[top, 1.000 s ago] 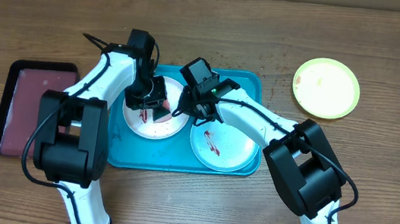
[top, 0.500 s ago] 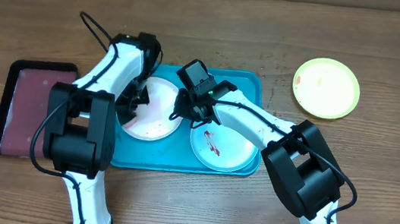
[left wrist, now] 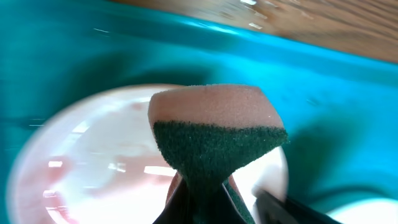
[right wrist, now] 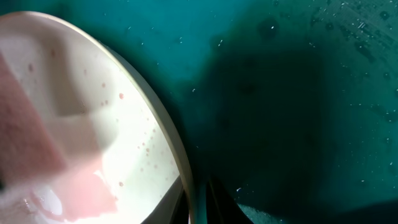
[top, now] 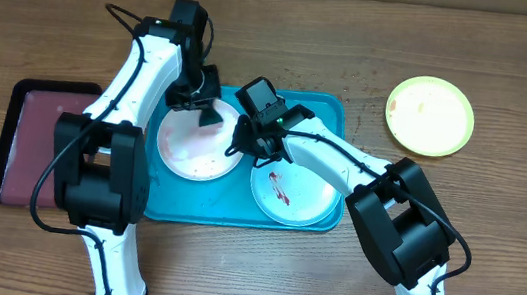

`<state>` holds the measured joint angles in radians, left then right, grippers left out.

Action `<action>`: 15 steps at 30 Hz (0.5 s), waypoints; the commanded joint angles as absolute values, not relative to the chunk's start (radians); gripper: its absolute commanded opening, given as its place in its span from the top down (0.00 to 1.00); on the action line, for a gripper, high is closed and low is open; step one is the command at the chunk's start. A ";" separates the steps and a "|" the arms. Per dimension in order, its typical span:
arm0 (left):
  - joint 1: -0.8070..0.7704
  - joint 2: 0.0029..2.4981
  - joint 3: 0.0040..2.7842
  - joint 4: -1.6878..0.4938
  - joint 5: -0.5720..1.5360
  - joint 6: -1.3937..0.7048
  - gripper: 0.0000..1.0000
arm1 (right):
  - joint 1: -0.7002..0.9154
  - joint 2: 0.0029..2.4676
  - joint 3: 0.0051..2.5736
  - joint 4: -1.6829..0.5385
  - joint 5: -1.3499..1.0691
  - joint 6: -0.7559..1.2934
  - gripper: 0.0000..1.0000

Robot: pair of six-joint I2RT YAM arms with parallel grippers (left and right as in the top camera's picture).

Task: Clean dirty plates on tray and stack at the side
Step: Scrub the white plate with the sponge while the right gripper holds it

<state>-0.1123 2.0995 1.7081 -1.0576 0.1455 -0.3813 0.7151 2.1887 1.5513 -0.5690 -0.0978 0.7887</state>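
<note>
The white plate [top: 193, 147], smeared pink, lies in the left half of the turquoise tray [top: 333, 114]. My left gripper [top: 210, 111] is shut on a pink-and-green sponge [left wrist: 214, 140] and holds it at the plate's far edge; the plate also shows in the left wrist view [left wrist: 93, 162]. My right gripper [top: 243, 140] is shut on the white plate's right rim [right wrist: 180, 168]. The pale mint plate [top: 302, 203] with a dark red smear lies in the tray's right half. The yellow-green plate [top: 431, 115] sits on the table to the far right, outside the tray.
A smaller black-rimmed maroon tray [top: 38, 140] lies left of the turquoise tray. The wooden table [top: 496, 226] runs round both trays. Both arms reach to the tray's left half.
My left gripper has swept the sponge from the plate's middle to its left side and then up to its far edge. The right gripper stayed on the rim.
</note>
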 commanded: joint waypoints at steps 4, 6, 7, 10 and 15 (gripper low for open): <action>-0.131 2.073 1.608 -0.998 0.278 -0.325 0.96 | 0.707 2.191 1.552 -0.580 -0.061 0.788 0.87; -0.128 2.073 1.531 -0.938 0.250 -0.331 0.96 | 0.707 2.191 1.552 -0.580 -0.061 0.788 0.87; -0.125 2.073 1.505 -0.916 0.220 -0.340 0.96 | 0.707 2.191 1.552 -0.581 -0.061 0.787 0.87; -0.115 2.073 1.434 -0.857 0.081 -0.378 0.96 | 0.707 2.191 1.552 -0.582 -0.061 0.776 0.87; -0.094 2.073 1.394 -0.894 -0.251 -0.451 0.96 | 0.707 2.190 1.552 -0.599 -0.061 0.772 0.88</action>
